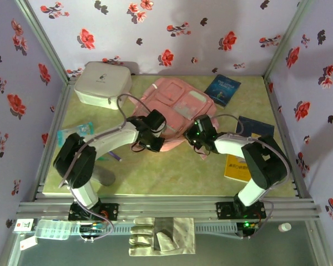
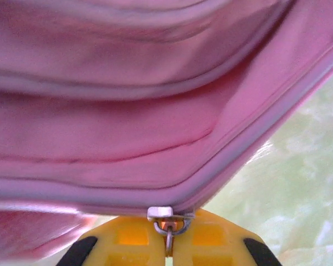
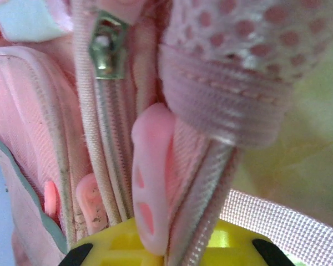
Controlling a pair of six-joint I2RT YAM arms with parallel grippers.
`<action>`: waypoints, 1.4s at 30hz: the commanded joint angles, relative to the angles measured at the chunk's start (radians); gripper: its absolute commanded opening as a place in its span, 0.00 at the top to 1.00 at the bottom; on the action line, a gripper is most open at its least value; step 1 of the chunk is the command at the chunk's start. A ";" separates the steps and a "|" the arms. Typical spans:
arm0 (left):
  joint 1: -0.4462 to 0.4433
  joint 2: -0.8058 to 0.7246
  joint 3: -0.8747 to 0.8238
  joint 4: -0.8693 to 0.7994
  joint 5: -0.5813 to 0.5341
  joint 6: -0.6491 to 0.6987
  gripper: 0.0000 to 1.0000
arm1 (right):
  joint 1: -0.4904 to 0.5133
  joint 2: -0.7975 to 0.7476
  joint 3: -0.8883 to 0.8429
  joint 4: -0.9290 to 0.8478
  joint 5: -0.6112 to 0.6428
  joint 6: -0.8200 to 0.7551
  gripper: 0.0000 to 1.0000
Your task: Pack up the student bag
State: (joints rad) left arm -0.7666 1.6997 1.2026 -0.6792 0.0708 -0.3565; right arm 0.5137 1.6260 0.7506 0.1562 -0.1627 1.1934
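Large soft pink fabric backpack (image 1: 180,102) lies mid green table (image 1: 155,177), between my arms. Left gripper (image 2: 169,244) is pinched tight on its small metal zip pull (image 2: 167,224); right gripper (image 3: 166,252) nips the pink rubber zip tab (image 3: 151,183). One anchors, one draws the zip open, I reckon.

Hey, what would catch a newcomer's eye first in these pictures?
The large soft pink fabric backpack lies in the middle of the scene, the biggest thing in view. At its near edge the left jaws are shut on a small metal zip pull, and the right jaws on a pink rubbery zip tab. A white-grey rounded zip case sits at the far left.
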 commanded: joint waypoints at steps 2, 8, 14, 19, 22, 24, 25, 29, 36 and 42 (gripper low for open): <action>0.032 -0.091 -0.059 -0.111 -0.041 0.043 1.00 | -0.074 -0.025 0.080 -0.079 0.098 -0.139 0.88; 0.010 -0.062 -0.025 -0.049 0.015 0.017 1.00 | -0.130 0.065 0.219 -0.104 -0.011 -0.271 0.87; -0.065 0.018 0.052 -0.024 0.077 0.001 1.00 | -0.143 0.126 0.235 -0.067 -0.073 -0.234 0.70; -0.112 0.094 0.125 -0.037 0.083 -0.014 1.00 | -0.164 0.042 0.170 -0.104 -0.064 -0.136 0.57; -0.114 0.122 0.137 -0.034 0.071 -0.045 1.00 | -0.164 -0.056 0.076 -0.061 -0.063 -0.046 0.47; -0.114 0.146 0.151 -0.045 0.072 -0.048 1.00 | -0.162 -0.103 0.031 -0.059 -0.074 0.007 0.45; -0.115 0.154 0.159 -0.053 0.072 -0.047 1.00 | -0.160 -0.122 0.014 -0.065 -0.076 0.023 0.43; -0.114 0.168 0.183 -0.077 0.072 -0.033 1.00 | -0.132 -0.174 -0.041 -0.075 -0.072 0.051 0.37; -0.114 0.201 0.227 -0.131 0.072 -0.020 1.00 | -0.063 -0.127 -0.036 -0.048 -0.073 0.083 0.36; -0.112 0.196 0.253 -0.168 0.072 -0.050 1.00 | -0.022 -0.053 -0.033 -0.018 -0.057 0.117 0.45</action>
State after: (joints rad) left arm -0.8787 1.8839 1.4208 -0.7994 0.1318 -0.3885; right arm 0.4770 1.5444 0.7208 0.1158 -0.2394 1.2755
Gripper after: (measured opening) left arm 0.075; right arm 0.557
